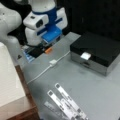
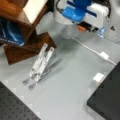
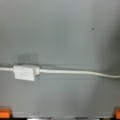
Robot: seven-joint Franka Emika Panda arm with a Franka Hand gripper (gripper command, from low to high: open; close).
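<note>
Here, gripper [image 1: 47, 48] upper left, hovering near white cable [image 3: 75, 72] | jaws open | risk: snagging cable, dragging adapter block [image 3: 24, 72].

No text, brand, number or sign can be read anywhere. The small white tag [image 1: 85, 55] on the front of the black and grey box [image 1: 96, 51], which sits at the desk's [image 1: 100, 90] far right edge in a front view, shows no legible marking. The dark blue book cover [image 2: 11, 33] in the wooden rack [image 2: 27, 42], at a front view's left, bears pale streaks that cannot be made out as letters. The white inline block [image 3: 24, 72] on the white cable [image 3: 80, 73] is blank in the wrist view.
</note>
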